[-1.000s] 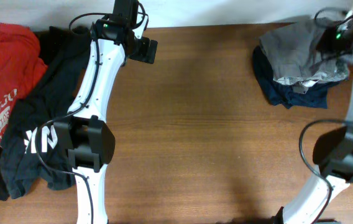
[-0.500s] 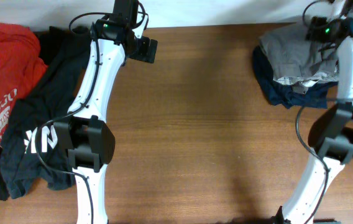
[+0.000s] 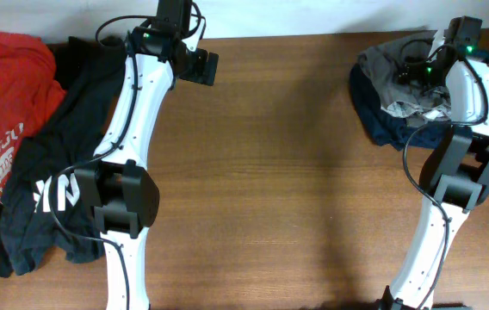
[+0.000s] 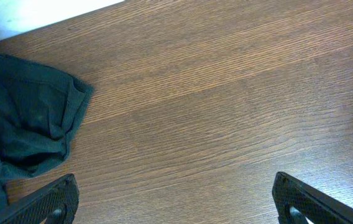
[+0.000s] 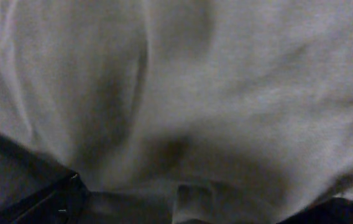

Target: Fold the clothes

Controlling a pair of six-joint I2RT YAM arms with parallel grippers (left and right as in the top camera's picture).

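Note:
The grey-khaki shorts [image 3: 389, 67] lie bunched at the back right on a navy garment [image 3: 382, 122]. My right gripper [image 3: 412, 73] hangs over them. In the right wrist view the grey shorts [image 5: 195, 93] fill the frame very close. The right gripper [image 5: 195, 210] is open, its dark fingers [image 5: 58, 200] at the lower corners and cloth lying between them. At the back left, my left gripper [image 3: 201, 67] is open over bare wood, beside the black white-printed tee [image 3: 55, 164]. The red tee [image 3: 16, 86] lies at the far left. A dark sleeve [image 4: 24, 124] lies left of the left gripper [image 4: 176, 200].
The wooden table [image 3: 270, 172] runs between the two piles. Its back edge [image 3: 296, 36] meets a pale wall close behind both grippers. Both white arms rise from the front, the left one [image 3: 133, 129] across the black tee.
The right arm has swung left over the shorts and its jaws have opened wide. The shorts look more bunched. The left arm has not moved.

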